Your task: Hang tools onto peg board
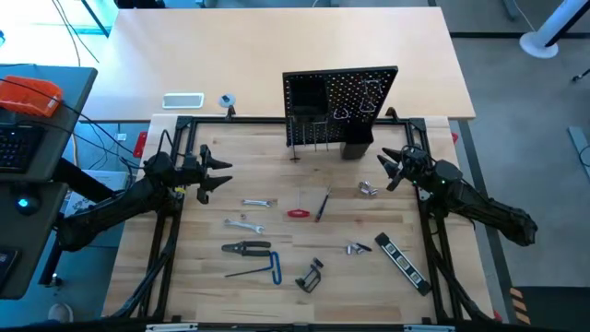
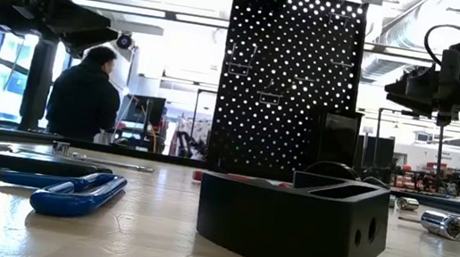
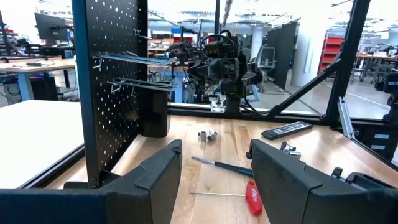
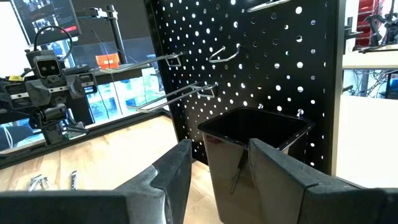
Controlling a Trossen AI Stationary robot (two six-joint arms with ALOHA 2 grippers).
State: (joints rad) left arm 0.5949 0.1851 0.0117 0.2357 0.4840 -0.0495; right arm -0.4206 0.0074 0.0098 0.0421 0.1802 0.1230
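Note:
The peg board (image 1: 339, 106) stands upright at the table's far middle, with metal hooks (image 4: 180, 93) and a small black bin (image 4: 255, 134) on its front. The tools lie flat on the wood: two silver wrenches (image 1: 256, 202) (image 1: 244, 224), a red-handled screwdriver (image 1: 298, 214), a black screwdriver (image 1: 324, 205), black pliers (image 1: 247, 247), a blue-handled hex key (image 1: 263, 270), a black clamp (image 1: 311, 276) and a striped bar (image 1: 402, 260). My left gripper (image 1: 221, 175) hovers open at the far left, level and empty. My right gripper (image 1: 387, 171) hovers open at the far right, also empty.
A white flat rectangle (image 1: 182, 100) and a small tape roll (image 1: 227, 100) lie beyond the black frame (image 1: 184, 124). Small silver pieces (image 1: 369, 189) (image 1: 359, 248) lie at the right. A person (image 2: 83, 94) stands in the room behind. Bare wood lies between the grippers and the tools.

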